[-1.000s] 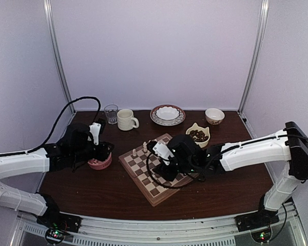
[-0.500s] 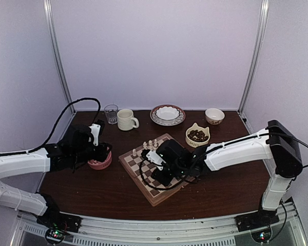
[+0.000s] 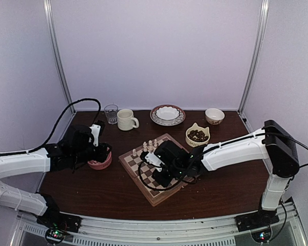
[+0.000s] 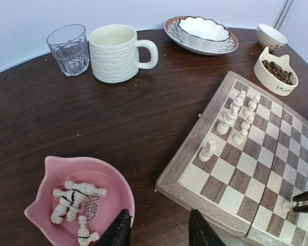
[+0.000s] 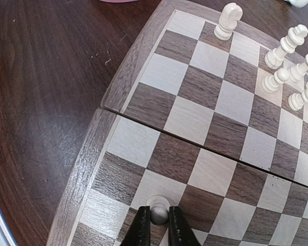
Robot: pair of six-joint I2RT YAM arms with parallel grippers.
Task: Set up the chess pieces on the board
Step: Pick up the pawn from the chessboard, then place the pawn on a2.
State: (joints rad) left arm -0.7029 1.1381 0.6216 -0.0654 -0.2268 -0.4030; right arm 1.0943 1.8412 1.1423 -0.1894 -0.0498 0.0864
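A dark brown wooden table (image 4: 118,128) carries everything. On it, the flat square wooden chessboard with tan and dark brown squares and a pale rim (image 4: 241,179) lies directly under the right gripper (image 5: 158,221) and just ahead and to the right of the left gripper (image 4: 159,236). Far ahead of the left gripper, at the back of the table, sits a patterned brown-rimmed saucer (image 4: 170,26) holding a white scalloped bowl (image 4: 203,31). A pink cat-shaped bowl (image 4: 51,166) sits just left of the left gripper, its rim next to the left finger. A cream ribbed ceramic mug (image 4: 115,54) stands well ahead of that gripper. A cream cat-eared bowl of coffee beans (image 4: 280,87) lies beyond the board's far edge, with a small cream bowl (image 4: 271,36) behind it. A clear faceted glass (image 4: 68,49) stands just left of the mug. Several pale cream chessmen lie loose in the pink bowl (image 4: 74,197). A cluster of upright cream pieces (image 4: 238,115) stands at the board's far end, ahead of the right gripper, and a lone cream knight (image 4: 207,150) stands nearer. The left gripper's jaws stand apart with nothing between them. The right gripper's jaws are closed on a small pale pawn (image 5: 158,214) that stands on a light square near the board's edge.
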